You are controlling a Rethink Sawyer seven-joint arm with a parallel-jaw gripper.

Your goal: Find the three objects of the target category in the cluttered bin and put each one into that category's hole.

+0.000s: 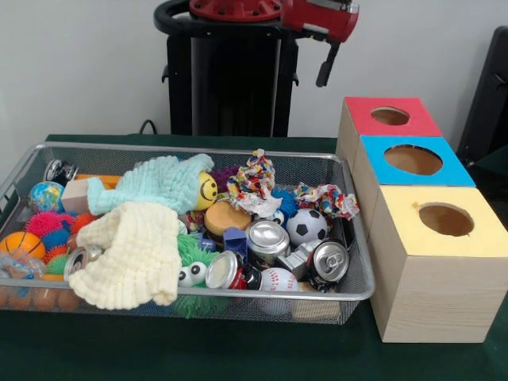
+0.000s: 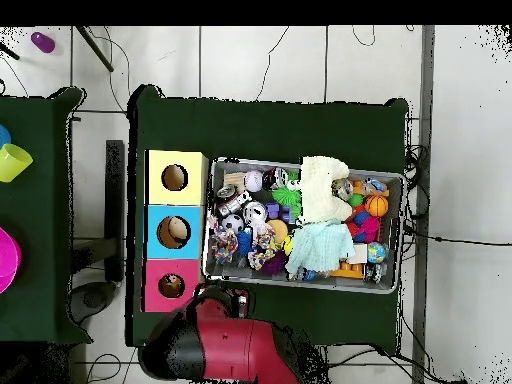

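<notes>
The wire mesh bin (image 1: 198,148) sits on the green table, full of mixed things: several drink cans (image 1: 267,238), a small soccer ball (image 1: 306,226), a baseball (image 1: 278,279), cloths, rope toys and spiky balls. It also shows in the overhead view (image 2: 300,165). The red-topped box's round hole (image 1: 390,116) is farthest back of the three boxes, and shows in the overhead view (image 2: 171,286) too. My gripper (image 1: 325,67) is drawn back high above the table's far edge, holding nothing I can see. It is open.
A blue-topped box (image 1: 413,159) and a yellow-topped box (image 1: 445,219) stand in a row with the red one, right of the bin. A pale yellow cloth (image 1: 131,254) and a mint cloth (image 1: 151,186) cover part of the bin. The robot's black pedestal (image 1: 230,79) stands behind.
</notes>
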